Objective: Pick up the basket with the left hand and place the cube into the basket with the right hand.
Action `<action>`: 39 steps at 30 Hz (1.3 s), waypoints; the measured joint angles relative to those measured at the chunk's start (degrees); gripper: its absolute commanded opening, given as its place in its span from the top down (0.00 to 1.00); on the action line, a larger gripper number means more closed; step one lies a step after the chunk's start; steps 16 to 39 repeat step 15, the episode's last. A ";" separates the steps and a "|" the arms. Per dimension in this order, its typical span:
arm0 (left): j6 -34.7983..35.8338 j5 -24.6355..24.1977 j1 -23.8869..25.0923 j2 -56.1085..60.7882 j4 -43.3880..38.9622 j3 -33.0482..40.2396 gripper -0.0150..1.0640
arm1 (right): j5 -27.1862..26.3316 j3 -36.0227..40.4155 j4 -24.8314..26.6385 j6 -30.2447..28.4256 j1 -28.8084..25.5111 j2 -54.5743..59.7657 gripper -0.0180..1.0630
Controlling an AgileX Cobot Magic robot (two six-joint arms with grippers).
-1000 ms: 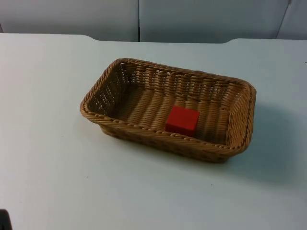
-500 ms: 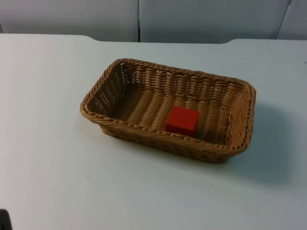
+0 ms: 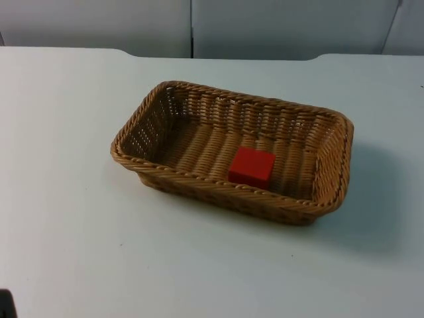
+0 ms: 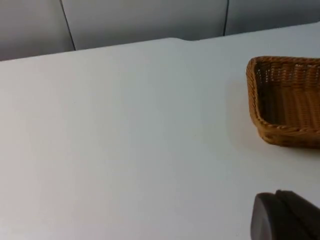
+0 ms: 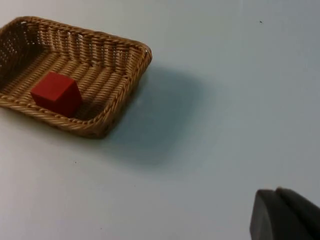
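Observation:
A brown wicker basket (image 3: 331, 142) rests flat on the white table, a little right of centre. A red cube (image 3: 252, 165) lies on the basket's floor, toward its right end. The right wrist view shows the same cube (image 5: 56, 93) inside the basket (image 5: 131, 70), with my right gripper (image 5: 287, 215) well back from it over bare table. My left gripper (image 4: 287, 217) is also away from the basket (image 4: 257, 107), which lies off to its side. Neither gripper touches or holds anything. Both arms are moving.
The white table (image 3: 66, 232) stretches bare around the basket on every side. The grey partition wall (image 3: 192, 26) closes off the far edge. A small black object (image 3: 5, 305) pokes in at the front left corner.

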State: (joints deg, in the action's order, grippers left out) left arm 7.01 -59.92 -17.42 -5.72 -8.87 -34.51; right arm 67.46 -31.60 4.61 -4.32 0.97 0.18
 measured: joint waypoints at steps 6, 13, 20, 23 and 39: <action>0.54 -2.51 0.00 5.34 -0.24 3.39 0.99 | -0.24 0.00 0.00 -0.21 0.09 0.00 0.99; 0.54 -2.97 0.00 5.48 0.13 4.73 0.99 | -1.44 0.00 -1.37 -0.24 0.09 0.00 0.99; 0.02 -2.85 0.00 5.48 0.26 4.73 0.99 | -2.95 0.97 -1.92 -0.34 0.09 0.00 0.99; 0.02 -2.85 0.00 5.48 0.26 4.73 0.99 | -2.95 0.97 -1.92 -0.34 0.09 0.00 0.99; 0.02 -2.85 0.00 5.48 0.26 4.73 0.99 | -2.95 0.97 -1.92 -0.34 0.09 0.00 0.99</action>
